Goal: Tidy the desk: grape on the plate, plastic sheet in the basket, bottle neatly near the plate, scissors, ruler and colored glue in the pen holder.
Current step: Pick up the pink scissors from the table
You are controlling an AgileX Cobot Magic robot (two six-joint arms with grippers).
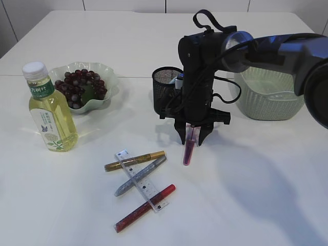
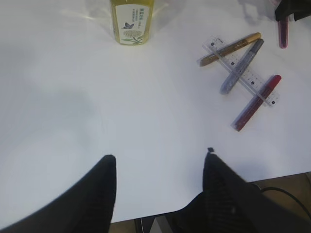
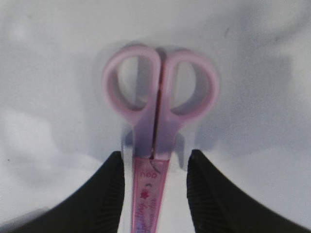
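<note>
Pink scissors [image 1: 189, 148] lie flat on the table in front of the black mesh pen holder [image 1: 165, 87]. My right gripper [image 1: 192, 137] stands open straddling them; in its wrist view the scissors' handles [image 3: 160, 97] point away and the sheathed blade runs between the fingers of the gripper [image 3: 154, 156]. The clear ruler [image 1: 149, 190] lies across gold [image 1: 134, 160], silver [image 1: 123, 188] and red glue pens [image 1: 154, 200]. Grapes [image 1: 79, 84] fill the plate [image 1: 110, 77], with the bottle [image 1: 48, 110] in front. My left gripper [image 2: 158, 161] hangs open over bare table. No plastic sheet is in view.
The pale green basket [image 1: 266, 97] stands at the right behind my right arm. In the left wrist view the ruler [image 2: 249, 77] and pens lie far right, the bottle [image 2: 132, 22] is at the top, and the table's front edge [image 2: 272, 172] is close below.
</note>
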